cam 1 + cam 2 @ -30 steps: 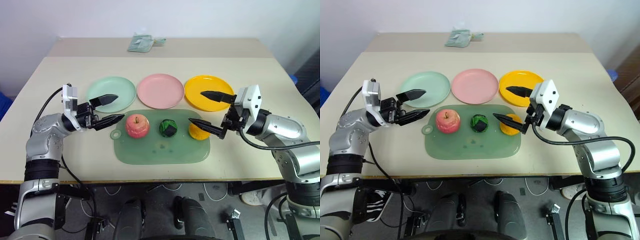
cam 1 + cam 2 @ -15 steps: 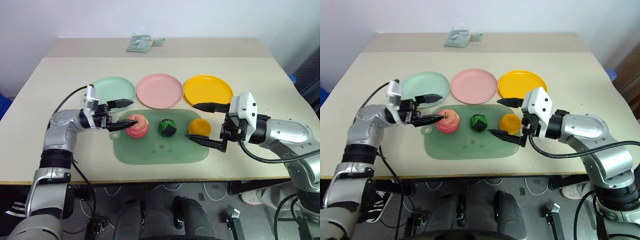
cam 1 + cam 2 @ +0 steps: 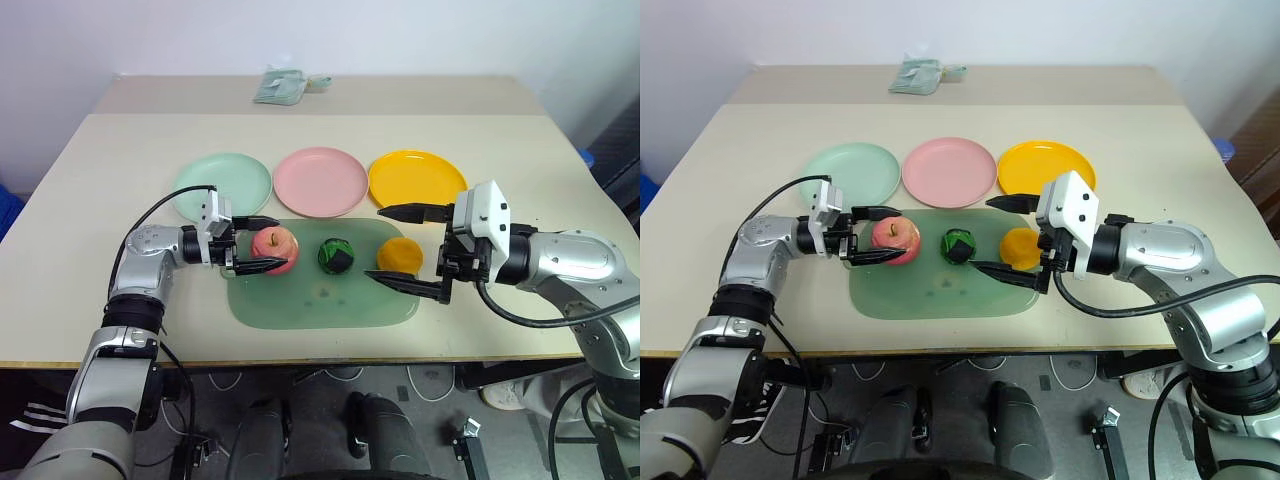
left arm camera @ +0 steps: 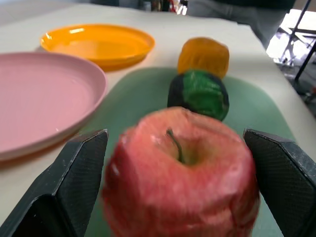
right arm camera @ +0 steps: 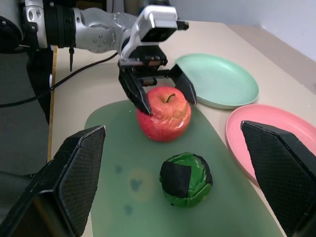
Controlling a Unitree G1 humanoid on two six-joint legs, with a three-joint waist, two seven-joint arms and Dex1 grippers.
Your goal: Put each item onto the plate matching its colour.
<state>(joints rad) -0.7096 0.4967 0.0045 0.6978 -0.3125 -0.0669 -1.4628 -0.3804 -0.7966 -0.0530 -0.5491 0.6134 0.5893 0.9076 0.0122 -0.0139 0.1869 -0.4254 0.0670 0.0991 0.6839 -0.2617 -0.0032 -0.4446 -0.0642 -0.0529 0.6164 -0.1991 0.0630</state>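
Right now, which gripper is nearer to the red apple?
Left. The left gripper has its open fingers on either side of the apple; the right gripper is open and empty well above the table, beyond the green ball.

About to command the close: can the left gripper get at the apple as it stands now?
Probably yes. The left gripper is open with a finger on either side of the apple, which sits on the green mat. Nothing lies between them, and the green ball sits clear to the side.
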